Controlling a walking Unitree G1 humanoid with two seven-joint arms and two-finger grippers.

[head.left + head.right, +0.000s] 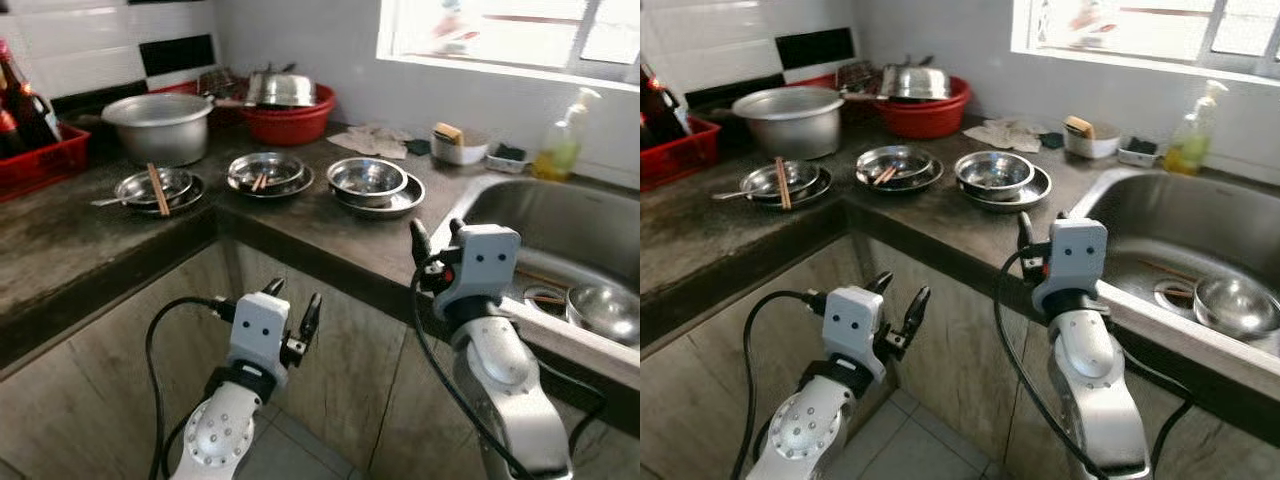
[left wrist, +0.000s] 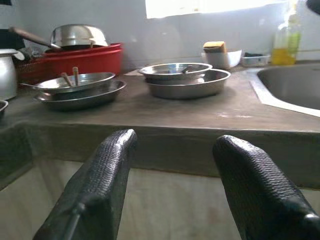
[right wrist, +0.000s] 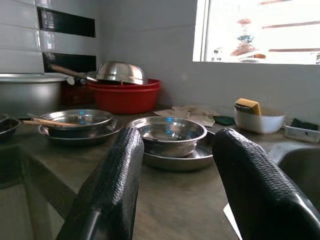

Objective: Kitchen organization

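Note:
Three sets of steel dishes stand in a row on the dark counter (image 1: 300,225). The left set (image 1: 155,188) holds chopsticks and a spoon. Chopsticks also lie in the middle set (image 1: 268,173). On the right a steel bowl (image 1: 366,178) sits in a plate (image 1: 400,200). My right gripper (image 1: 434,236) is open just above the counter's front edge, facing that bowl (image 3: 172,134). At about counter height, in front of the cabinet, my left gripper (image 1: 292,310) is open and empty, its fingers (image 2: 95,190) pointing at the counter edge.
A large steel pot (image 1: 160,125) and a red basin (image 1: 292,120) with a pan stand at the back. A red crate (image 1: 40,155) with bottles is at far left. The sink (image 1: 560,230) on the right holds a steel bowl (image 1: 605,310). Soap bottle (image 1: 563,140) and sponge bowl (image 1: 458,145) stand near the window.

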